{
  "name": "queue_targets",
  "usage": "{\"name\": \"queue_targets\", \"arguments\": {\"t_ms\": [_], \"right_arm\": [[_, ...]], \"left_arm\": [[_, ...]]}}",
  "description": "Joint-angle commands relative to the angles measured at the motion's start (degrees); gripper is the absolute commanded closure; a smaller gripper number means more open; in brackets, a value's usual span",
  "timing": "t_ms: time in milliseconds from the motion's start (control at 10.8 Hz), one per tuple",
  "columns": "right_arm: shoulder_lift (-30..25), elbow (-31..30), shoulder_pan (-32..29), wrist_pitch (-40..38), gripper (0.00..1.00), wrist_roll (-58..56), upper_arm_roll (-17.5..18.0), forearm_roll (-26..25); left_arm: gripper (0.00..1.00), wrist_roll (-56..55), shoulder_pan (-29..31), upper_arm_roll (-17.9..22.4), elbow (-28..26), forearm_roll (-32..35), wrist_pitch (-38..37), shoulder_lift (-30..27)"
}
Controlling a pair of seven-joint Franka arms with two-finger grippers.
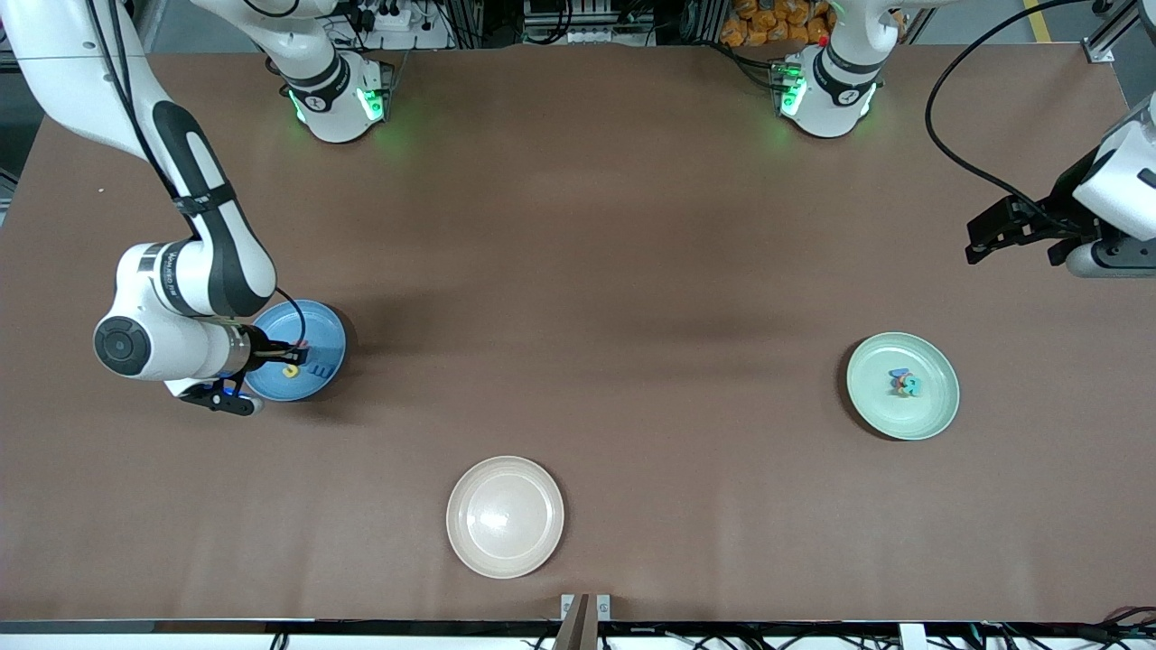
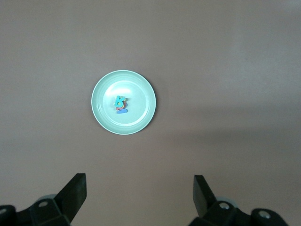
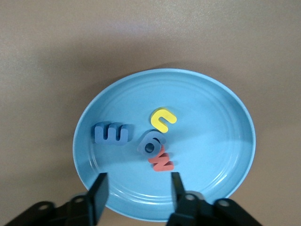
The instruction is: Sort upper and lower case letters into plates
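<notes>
The sky blue plate (image 1: 318,336) lies toward the right arm's end of the table. In the right wrist view it (image 3: 221,127) holds several letters: a blue one (image 3: 111,133), a yellow one (image 3: 162,119), a slate blue one (image 3: 151,142) and a red one (image 3: 161,160). My right gripper (image 3: 137,194) hangs open and empty just over this plate (image 1: 291,354). The pale mint green plate (image 1: 930,411) lies toward the left arm's end and holds a small pile of letters (image 1: 904,383), which also shows in the left wrist view (image 2: 121,104). My left gripper (image 2: 139,194) is open and empty, high over bare table (image 1: 998,236).
A cream-beige plate (image 1: 505,516) sits bare near the table's front edge, nearer to the front camera than both other plates. A black cable (image 1: 971,162) runs to the left arm. The arm bases (image 1: 339,99) stand along the table's back edge.
</notes>
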Motion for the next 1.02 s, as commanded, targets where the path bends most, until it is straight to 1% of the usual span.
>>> {"name": "queue_targets", "arguments": {"t_ms": [0, 93, 278, 370, 463, 740, 925], "right_arm": [[-3.05, 4.70, 0.30, -8.46, 0.00, -1.75, 1.12, -1.32], [-3.40, 9.00, 0.48, -14.35, 0.00, -1.66, 1.12, -1.32], [-3.58, 20.24, 0.57, -27.17, 0.00, -1.48, 1.30, -0.61], [-4.19, 24.82, 0.92, -32.29, 0.00, -1.66, 1.38, -0.53], [-6.98, 25.91, 1.44, -33.73, 0.00, -2.18, 1.30, -0.53], [-15.51, 25.57, 2.76, -34.10, 0.00, -2.36, 1.30, -0.44], [-19.56, 25.66, 3.03, -35.67, 0.00, -3.32, 0.95, -0.53]], "left_arm": [[0.00, -0.16, 0.25, -0.36, 0.27, 0.52, -0.95, -1.52], [0.00, -0.16, 0.34, -0.36, 0.27, 0.52, -0.95, -1.52], [0.00, 0.19, 0.78, -0.36, 0.27, 0.61, -0.60, -1.44], [0.00, 0.19, 0.69, -0.45, 0.35, 0.61, -0.16, -1.35], [0.00, 0.19, 0.69, -0.45, 0.35, 0.61, 0.45, -1.35], [0.00, 0.19, 0.43, -0.98, 0.09, 0.35, 0.46, -1.26], [0.00, 0.19, 0.60, -0.98, -0.26, 0.52, -0.07, -1.52]]}}
